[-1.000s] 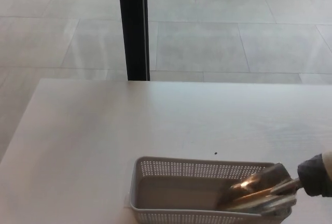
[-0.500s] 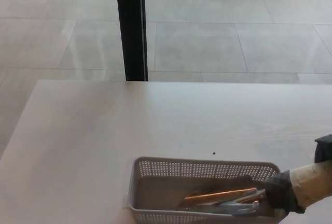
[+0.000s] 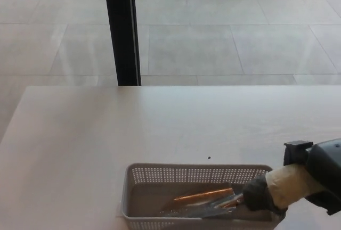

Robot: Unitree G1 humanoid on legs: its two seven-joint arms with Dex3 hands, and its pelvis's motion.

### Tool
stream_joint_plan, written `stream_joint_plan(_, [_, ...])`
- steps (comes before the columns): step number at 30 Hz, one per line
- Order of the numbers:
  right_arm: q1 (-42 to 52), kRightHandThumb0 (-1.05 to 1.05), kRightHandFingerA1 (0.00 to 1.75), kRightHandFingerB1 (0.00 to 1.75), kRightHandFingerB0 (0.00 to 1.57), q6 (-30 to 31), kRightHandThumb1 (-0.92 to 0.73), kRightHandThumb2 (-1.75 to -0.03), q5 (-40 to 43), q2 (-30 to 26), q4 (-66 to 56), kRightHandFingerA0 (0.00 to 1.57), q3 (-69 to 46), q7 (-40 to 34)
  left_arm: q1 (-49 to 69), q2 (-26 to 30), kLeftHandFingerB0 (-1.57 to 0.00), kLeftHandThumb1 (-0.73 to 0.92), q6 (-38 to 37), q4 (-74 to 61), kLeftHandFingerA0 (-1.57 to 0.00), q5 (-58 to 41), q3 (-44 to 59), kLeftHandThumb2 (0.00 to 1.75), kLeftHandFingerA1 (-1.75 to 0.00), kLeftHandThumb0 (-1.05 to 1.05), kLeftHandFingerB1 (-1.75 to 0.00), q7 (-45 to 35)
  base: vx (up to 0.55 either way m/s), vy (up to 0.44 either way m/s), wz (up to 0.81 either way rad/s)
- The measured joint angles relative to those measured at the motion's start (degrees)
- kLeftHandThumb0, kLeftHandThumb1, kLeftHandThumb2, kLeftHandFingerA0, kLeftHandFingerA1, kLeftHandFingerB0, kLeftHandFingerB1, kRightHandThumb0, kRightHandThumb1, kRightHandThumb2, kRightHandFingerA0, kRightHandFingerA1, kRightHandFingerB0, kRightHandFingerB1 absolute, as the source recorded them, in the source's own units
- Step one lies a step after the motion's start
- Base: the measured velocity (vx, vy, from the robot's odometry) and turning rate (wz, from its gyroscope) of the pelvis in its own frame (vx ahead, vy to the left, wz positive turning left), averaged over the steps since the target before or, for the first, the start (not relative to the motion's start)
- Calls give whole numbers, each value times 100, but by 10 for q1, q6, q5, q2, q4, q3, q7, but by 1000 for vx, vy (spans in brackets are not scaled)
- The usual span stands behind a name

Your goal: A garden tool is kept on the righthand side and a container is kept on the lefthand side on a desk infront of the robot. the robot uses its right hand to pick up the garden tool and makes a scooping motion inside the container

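The right robot hand (image 3: 259, 197) reaches in from the right over the right end of the grey perforated container (image 3: 160, 177) and grasps the garden tool (image 3: 205, 202). The tool stretches leftward from the hand, lying low inside the container near the tabletop's (image 3: 160, 123) front edge.
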Motion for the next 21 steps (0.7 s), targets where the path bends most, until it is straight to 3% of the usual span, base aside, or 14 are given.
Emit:
stream_joint_plan(2, [-1,-32,175,118,80,8,-55,-92,-4,27,5,90,14,-1,1,-1,-83,1,0,1,-91,0,0,105,-104,-74,-95,0,0,0,0])
stream_joint_plan(3, [-2,-30,175,99,82,12,-56,-93,-6,34,7,91,16,-1,3,-2,-84,-1,0,2,-93,0,1,103,-103,-70,-93,0,0,0,0])
stream_joint_plan(4, [-2,-26,175,161,68,16,-50,-105,-7,38,8,88,16,-1,4,-2,-86,-2,0,2,-94,0,1,103,-105,-74,-96,0,0,0,0])
stream_joint_plan(5, [0,-25,175,174,65,19,-49,-107,-5,45,9,88,11,-1,5,-2,-84,-1,0,3,-93,-1,2,103,-104,-73,-95,0,0,0,0])
stream_joint_plan(8, [11,-30,175,169,76,26,-53,-115,7,72,12,91,-15,-3,3,-3,-84,-1,0,3,-93,-1,3,105,-103,-74,-94,0,0,0,0])
stream_joint_plan(9, [15,-31,175,163,77,28,-54,-116,10,80,12,93,-24,-3,3,-3,-89,3,0,3,-101,-1,3,103,-106,-69,-95,0,0,0,0])
stream_joint_plan(11, [21,-28,175,171,75,33,-48,-126,18,94,12,93,-41,-2,3,-3,-84,-1,0,3,-93,0,3,104,-103,-73,-94,0,0,0,0])
stream_joint_plan(15, [32,-28,175,168,77,35,-48,-124,39,116,13,94,-73,-1,3,-3,-85,-3,0,3,-93,0,3,106,-105,-71,-95,0,0,0,0])
stream_joint_plan(17, [34,-29,175,164,81,35,-47,-126,49,124,13,95,-86,-1,3,-3,-90,3,0,3,-103,0,4,106,-106,-71,-95,0,0,0,0])
stream_joint_plan(21, [34,-33,175,162,82,30,-41,-132,81,129,10,95,-122,-2,4,-3,-81,4,0,3,-91,1,-1,105,-101,-72,-92,0,0,0,0])
